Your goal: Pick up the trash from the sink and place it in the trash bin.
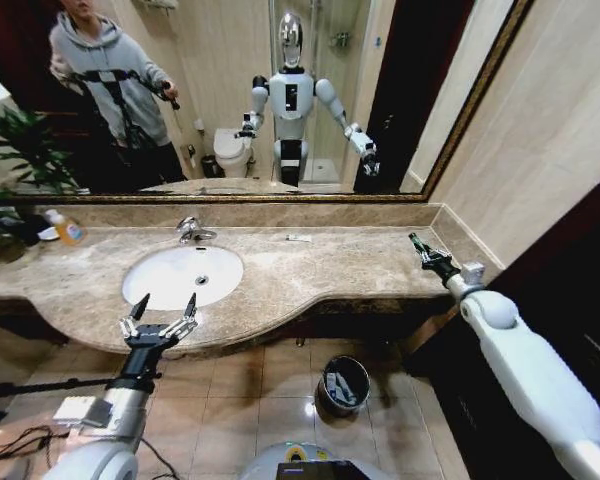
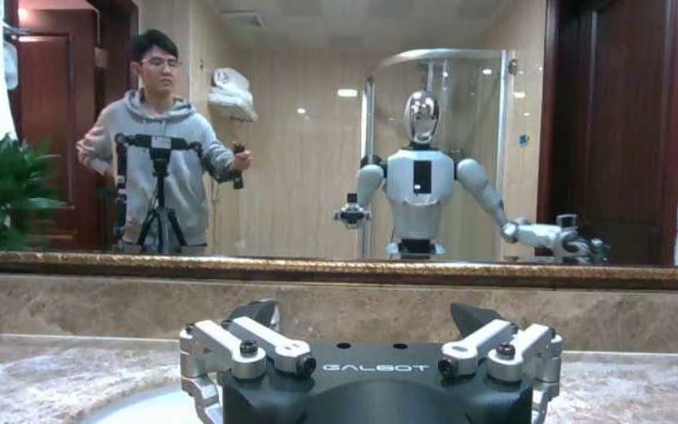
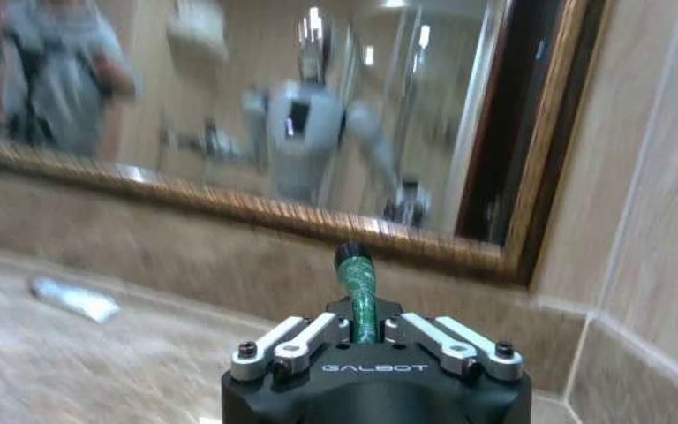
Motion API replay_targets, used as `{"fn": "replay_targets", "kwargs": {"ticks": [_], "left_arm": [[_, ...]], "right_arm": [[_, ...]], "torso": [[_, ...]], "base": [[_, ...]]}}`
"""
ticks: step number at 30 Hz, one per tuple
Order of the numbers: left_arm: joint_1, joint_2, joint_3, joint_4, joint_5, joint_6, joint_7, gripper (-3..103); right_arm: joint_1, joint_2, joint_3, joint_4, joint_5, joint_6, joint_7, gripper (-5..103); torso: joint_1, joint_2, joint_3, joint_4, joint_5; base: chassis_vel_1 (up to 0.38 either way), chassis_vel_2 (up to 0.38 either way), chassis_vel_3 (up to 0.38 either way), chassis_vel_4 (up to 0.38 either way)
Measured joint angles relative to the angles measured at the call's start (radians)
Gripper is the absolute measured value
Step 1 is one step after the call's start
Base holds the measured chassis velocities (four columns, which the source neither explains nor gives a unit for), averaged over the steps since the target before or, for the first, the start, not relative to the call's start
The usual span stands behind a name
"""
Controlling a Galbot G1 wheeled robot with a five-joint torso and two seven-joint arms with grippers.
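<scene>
Two grippers, right gripper (image 1: 417,242) pinching slim green tube (image 3: 357,291), left gripper (image 1: 160,310) splayed

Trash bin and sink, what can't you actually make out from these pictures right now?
- Trash bin, head view: a pale shape inside, too small to identify.
- Sink, left wrist view: the left end effector blocks most of the basin.
- Green tube, right wrist view: its lower end is hidden between the right end effector fingers.
- White packet: blurred, label unreadable.

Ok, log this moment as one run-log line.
left gripper: open, over sink front rim | right gripper: shut on green tube, above counter's right end | trash bin: on floor
</scene>
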Motion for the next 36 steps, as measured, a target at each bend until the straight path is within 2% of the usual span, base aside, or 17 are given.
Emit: {"fn": "replay_targets", "kwargs": {"ticks": [1, 2, 3, 4, 6, 8, 10, 11, 12, 14, 15, 16, 18, 20, 26, 36], "left_arm": [[0.000, 0.000, 0.000, 0.000, 0.000, 0.000, 0.000, 100], [0.000, 0.000, 0.000, 0.000, 0.000, 0.000, 0.001, 100], [0.000, 0.000, 0.000, 0.000, 0.000, 0.000, 0.000, 100], [0.000, 0.000, 0.000, 0.000, 0.000, 0.000, 0.000, 100], [0.000, 0.000, 0.000, 0.000, 0.000, 0.000, 0.000, 100], [0.000, 0.000, 0.000, 0.000, 0.000, 0.000, 0.000, 100], [0.000, 0.000, 0.000, 0.000, 0.000, 0.000, 0.000, 100], [0.000, 0.000, 0.000, 0.000, 0.000, 0.000, 0.000, 100], [0.000, 0.000, 0.000, 0.000, 0.000, 0.000, 0.000, 100], [0.000, 0.000, 0.000, 0.000, 0.000, 0.000, 0.000, 100], [0.000, 0.000, 0.000, 0.000, 0.000, 0.000, 0.000, 100], [0.000, 0.000, 0.000, 0.000, 0.000, 0.000, 0.000, 100], [0.000, 0.000, 0.000, 0.000, 0.000, 0.000, 0.000, 100], [0.000, 0.000, 0.000, 0.000, 0.000, 0.000, 0.000, 100], [0.000, 0.000, 0.000, 0.000, 0.000, 0.000, 0.000, 100], [0.000, 0.000, 0.000, 0.000, 0.000, 0.000, 0.000, 100]], "right_arm": [[0.000, 0.000, 0.000, 0.000, 0.000, 0.000, 0.000, 10], [-0.086, 0.036, 0.048, 0.060, -0.001, 0.038, 0.010, 10], [-0.178, 0.073, 0.092, 0.124, 0.001, 0.059, 0.021, 10], [-0.178, 0.073, 0.092, 0.124, 0.001, 0.059, 0.021, 10], [-0.301, 0.130, 0.144, 0.206, -0.001, 0.093, 0.024, 10], [-0.337, 0.151, 0.156, 0.229, -0.006, 0.106, 0.024, 10], [-0.455, 0.222, 0.171, 0.290, -0.037, 0.158, 0.024, 10], [-0.501, 0.260, 0.164, 0.304, -0.081, 0.195, 0.030, 10], [-0.501, 0.260, 0.164, 0.304, -0.081, 0.195, 0.030, 10], [-0.549, 0.320, 0.129, 0.298, -0.197, 0.294, 0.050, 10], [-0.549, 0.320, 0.129, 0.298, -0.197, 0.294, 0.050, 10], [-0.565, 0.353, 0.111, 0.291, -0.255, 0.338, 0.053, 10], [-0.592, 0.403, 0.080, 0.289, -0.314, 0.378, 0.055, 10], [-0.594, 0.406, 0.077, 0.289, -0.318, 0.380, 0.055, 10], [-0.629, 0.472, 0.020, 0.233, -0.409, 0.430, 0.041, 10], [-0.626, 0.490, -0.065, 0.069, -0.434, 0.440, 0.032, 10]], "torso": [[0.000, 0.000, 0.000, 0.0000, 0.0000], [0.000, 0.000, 0.000, -0.0001, 0.0012], [0.000, 0.000, 0.000, -0.0002, 0.0008], [0.000, 0.000, 0.000, -0.0002, 0.0008], [0.000, 0.000, 0.000, -0.0007, -0.0002], [0.000, 0.000, 0.000, -0.0005, 0.0000], [0.000, 0.000, 0.000, -0.0004, -0.0004], [0.000, 0.000, 0.000, -0.0003, -0.0004], [0.000, 0.000, 0.000, -0.0003, -0.0004], [0.000, 0.000, 0.000, -0.0003, 0.0005], [0.000, 0.000, 0.000, -0.0003, 0.0005], [0.000, 0.000, 0.000, -0.0002, 0.0003], [0.000, 0.000, 0.000, -0.0002, 0.0002], [0.000, 0.000, 0.000, -0.0002, 0.0002], [0.000, 0.000, 0.000, -0.0001, 0.0002], [0.000, 0.000, 0.000, -0.0001, 0.0002]], "base": [[0.000, 0.000, 0.000, 0.000], [0.000, 0.000, 0.000, 0.000], [0.000, 0.000, 0.000, 0.000], [0.000, 0.000, 0.000, 0.000], [0.000, 0.000, 0.000, 0.000], [0.000, 0.000, 0.000, 0.000], [0.000, 0.000, 0.000, 0.000], [0.000, 0.000, 0.000, 0.000], [0.000, 0.000, 0.000, 0.000], [0.000, 0.000, 0.000, 0.000], [0.000, 0.000, 0.000, 0.000], [0.000, 0.000, 0.000, 0.000], [0.000, 0.000, 0.000, 0.000], [0.000, 0.000, 0.000, 0.000], [0.000, 0.000, 0.000, 0.000], [0.000, 0.000, 0.000, 0.000]]}}
